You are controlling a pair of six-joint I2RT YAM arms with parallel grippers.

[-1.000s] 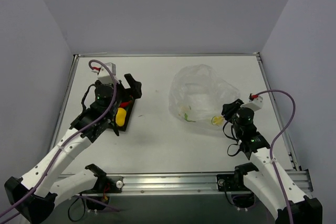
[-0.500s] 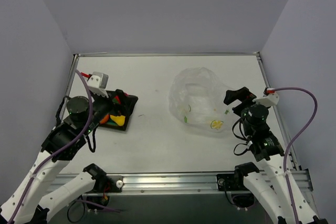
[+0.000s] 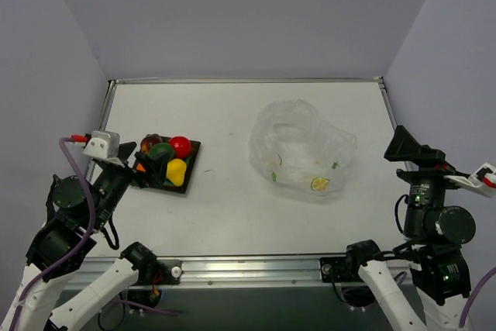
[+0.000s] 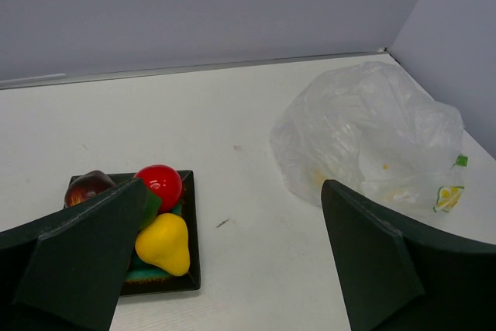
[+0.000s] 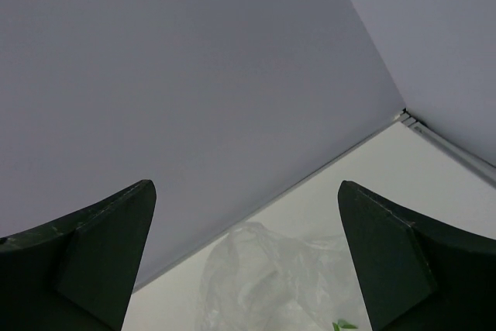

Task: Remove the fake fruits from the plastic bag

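The fake fruits lie on a dark square tray [image 3: 194, 157] at the left: a red ball [image 3: 180, 146], a yellow pear [image 3: 176, 170], a green ball [image 3: 160, 151] and a dark red-brown ball [image 3: 149, 142]. The left wrist view shows the red ball [image 4: 159, 185], the pear [image 4: 164, 243] and the dark ball [image 4: 89, 187]. The plastic bag [image 3: 298, 153] slumps crumpled right of centre, showing only printed slices and leaves. My left gripper [image 3: 133, 168] is open and empty, just left of the tray. My right gripper [image 3: 415, 153] is open and empty, raised right of the bag [image 5: 271, 269].
The table's raised metal rim [image 3: 244, 81] runs along the far side, with grey walls behind and at both sides. A small dark scuff [image 4: 222, 223] marks the white surface between tray and bag [image 4: 372, 133].
My right gripper opened, let go of the bag and drew back up to the right. My left arm pulled back leftwards off the tray, uncovering the fruits.
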